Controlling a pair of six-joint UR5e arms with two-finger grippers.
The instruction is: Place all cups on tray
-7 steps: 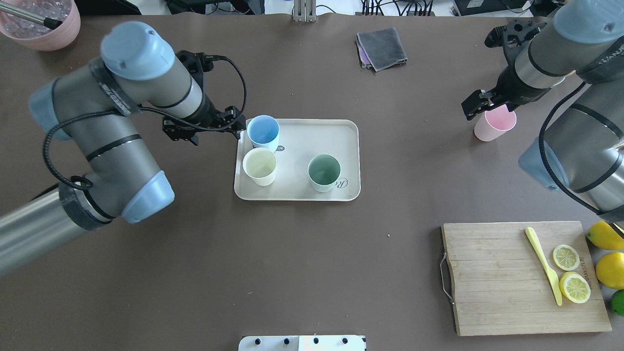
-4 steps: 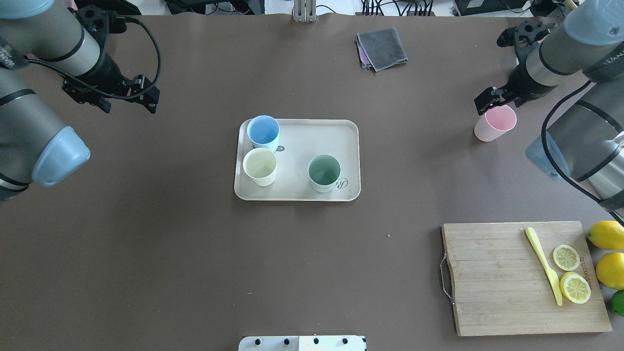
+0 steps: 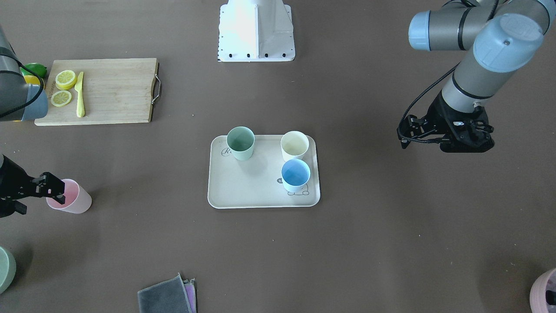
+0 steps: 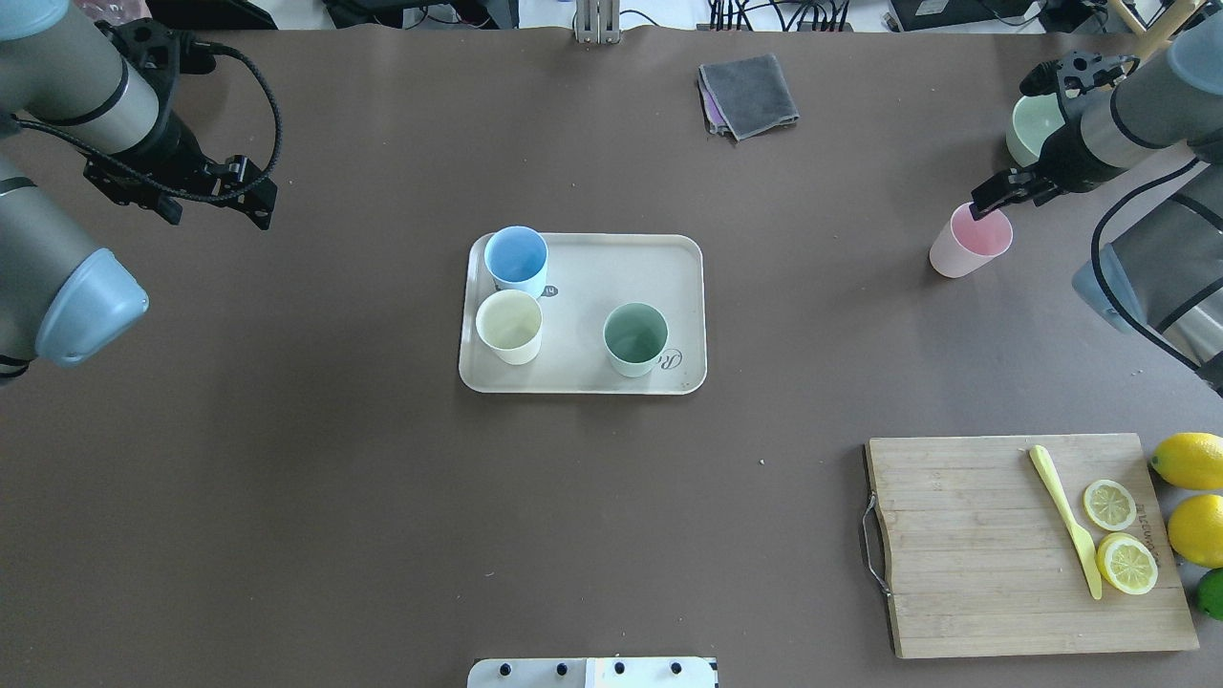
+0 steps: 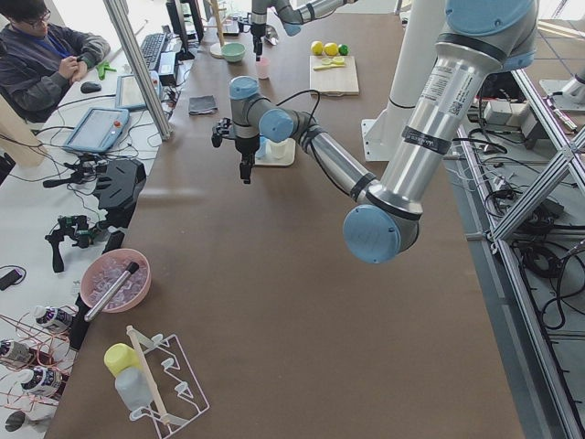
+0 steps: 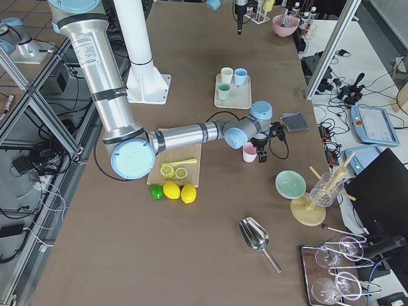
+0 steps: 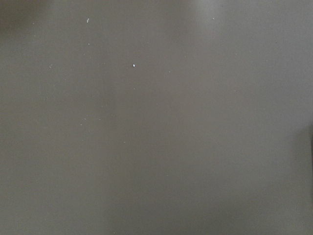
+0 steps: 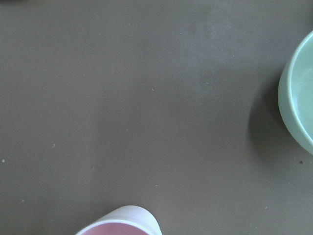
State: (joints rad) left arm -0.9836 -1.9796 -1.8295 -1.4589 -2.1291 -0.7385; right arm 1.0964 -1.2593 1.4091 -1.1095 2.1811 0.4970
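A wooden cutting board [image 4: 994, 564] carries a yellow knife [image 4: 1063, 521] and two lemon halves [image 4: 1109, 505]; whole lemons [image 4: 1188, 462] and perhaps a lime [image 4: 1212, 592] lie just beside it, a grey cloth [image 4: 748, 94] well apart.

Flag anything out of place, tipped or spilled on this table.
Only the pink cup stands out: it sits alone on the bare table, with the right end effector at its rim, well apart from the tray, where the blue cup, cream cup and green cup stand upright. Nothing looks spilled or damaged.

Overhead and front-facing views face each other, both showing the tray [image 4: 592, 277].
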